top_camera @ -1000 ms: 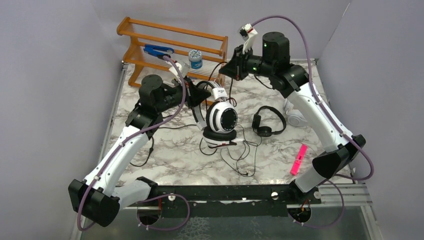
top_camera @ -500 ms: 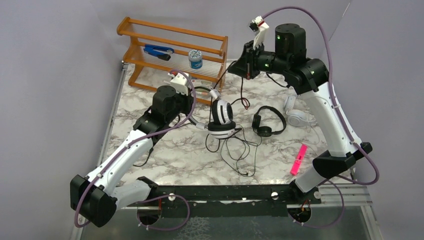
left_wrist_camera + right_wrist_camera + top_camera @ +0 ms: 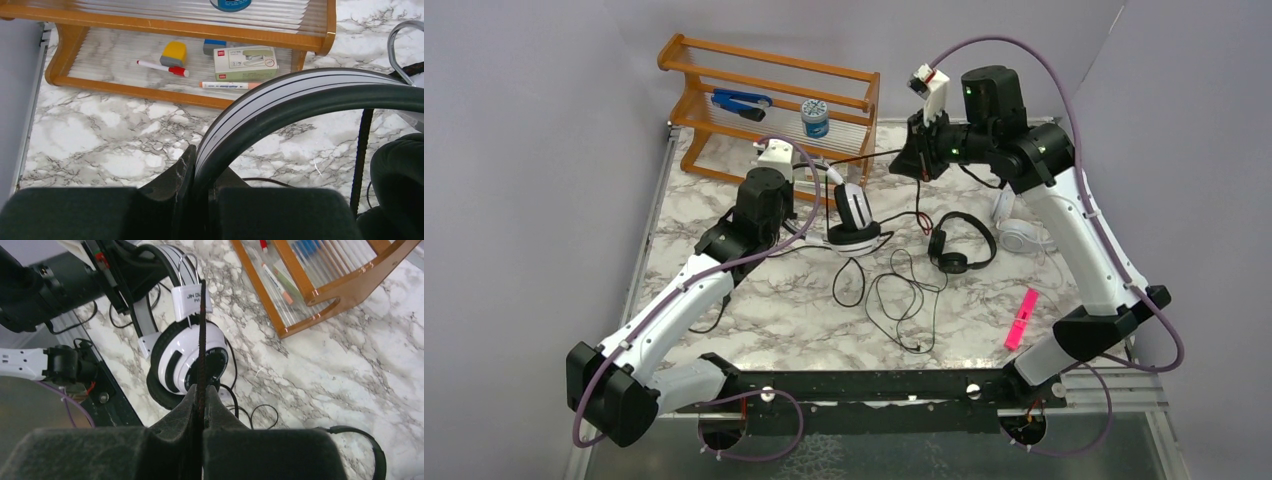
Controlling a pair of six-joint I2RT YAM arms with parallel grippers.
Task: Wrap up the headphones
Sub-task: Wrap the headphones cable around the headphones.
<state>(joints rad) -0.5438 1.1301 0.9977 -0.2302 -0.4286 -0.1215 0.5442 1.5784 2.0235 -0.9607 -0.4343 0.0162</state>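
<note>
A grey-veined white marble table top (image 3: 754,300) lies between plain lilac-grey walls. The left gripper (image 3: 200,200) is clamped narrow on the striped headband of the white headphones with black ear pads (image 3: 854,215), held mid-table just near the right end of the wooden slatted rack (image 3: 769,95). The right gripper (image 3: 201,422) is pinched tight on their black cord (image 3: 201,355), which runs taut to the headset. This looks like the winding step. Next, the right arm should carry the cord around the headset, drawing slack from the loose loops (image 3: 894,300). The near marble is open, while the rack and the small all-black headphones (image 3: 959,245) crowd the far side and the right.
</note>
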